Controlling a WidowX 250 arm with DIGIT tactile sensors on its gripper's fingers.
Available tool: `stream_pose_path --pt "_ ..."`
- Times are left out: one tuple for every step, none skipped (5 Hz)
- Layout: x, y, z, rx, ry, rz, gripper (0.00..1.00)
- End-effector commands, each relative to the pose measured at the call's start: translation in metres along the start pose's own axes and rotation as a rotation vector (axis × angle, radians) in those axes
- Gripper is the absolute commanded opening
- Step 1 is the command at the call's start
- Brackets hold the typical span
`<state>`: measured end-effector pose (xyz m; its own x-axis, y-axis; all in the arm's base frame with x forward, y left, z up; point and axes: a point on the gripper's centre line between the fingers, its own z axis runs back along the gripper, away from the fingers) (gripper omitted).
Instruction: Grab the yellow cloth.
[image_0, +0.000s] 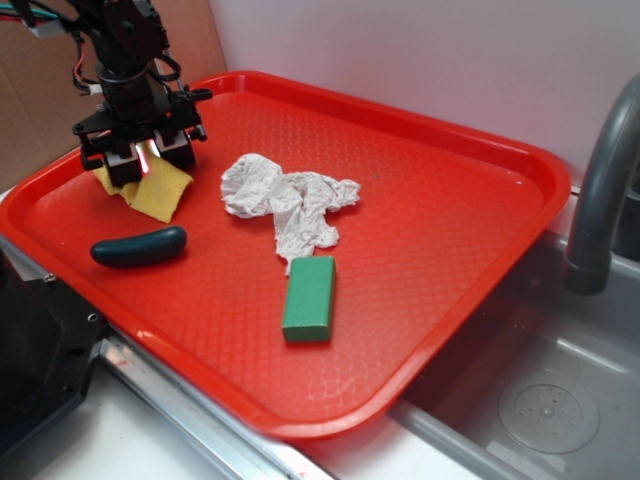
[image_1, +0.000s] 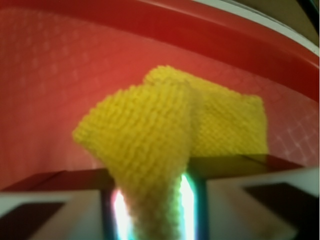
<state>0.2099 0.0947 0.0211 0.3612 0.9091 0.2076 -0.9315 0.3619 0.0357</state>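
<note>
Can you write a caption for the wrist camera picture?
Gripper pinching a fold of the yellow cloth above the red tray.

bare tray (image_0: 420, 220) lies open right of the paper (image_0: 285, 200); a dark green object (image_0: 138, 246) sits just before the cloth (image_0: 160, 190).
</note>
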Motion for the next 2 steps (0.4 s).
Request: stream_pose_path --pt "-0.031 -0.021 0.101 -0.129 0.058 -0.445 0.0" --pt "-0.05 -0.015 0.15 -0.242 0.178 -0.68 0.0"
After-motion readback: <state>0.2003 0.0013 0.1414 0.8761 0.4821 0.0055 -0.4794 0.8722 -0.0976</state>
